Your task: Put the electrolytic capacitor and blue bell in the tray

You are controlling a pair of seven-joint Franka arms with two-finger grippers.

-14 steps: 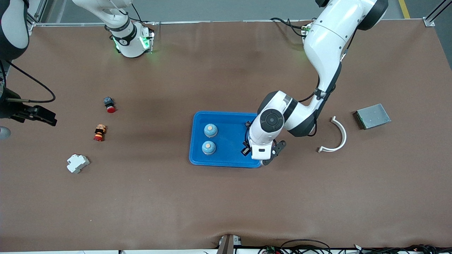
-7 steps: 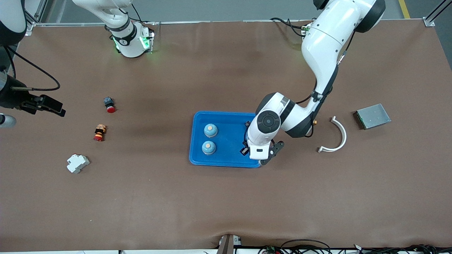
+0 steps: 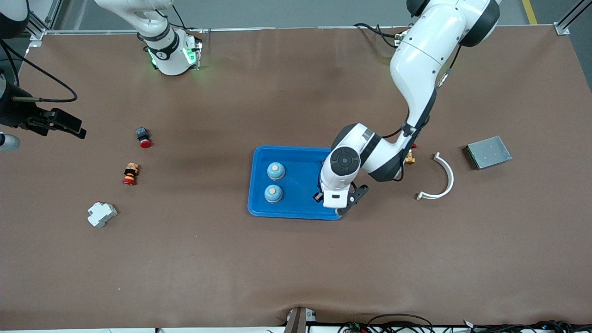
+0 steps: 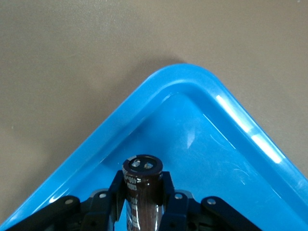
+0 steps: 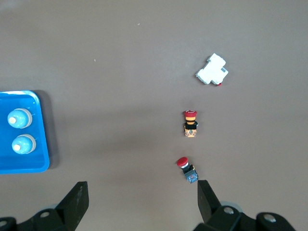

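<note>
Upright, the dark-brown electrolytic capacitor (image 4: 142, 192) shows two silver terminals.

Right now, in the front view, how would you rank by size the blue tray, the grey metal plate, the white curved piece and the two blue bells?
1. Blue tray, by far the largest.
2. White curved piece and grey metal plate: too alike to rank.
3. The two blue bells, alike and smallest.
</note>
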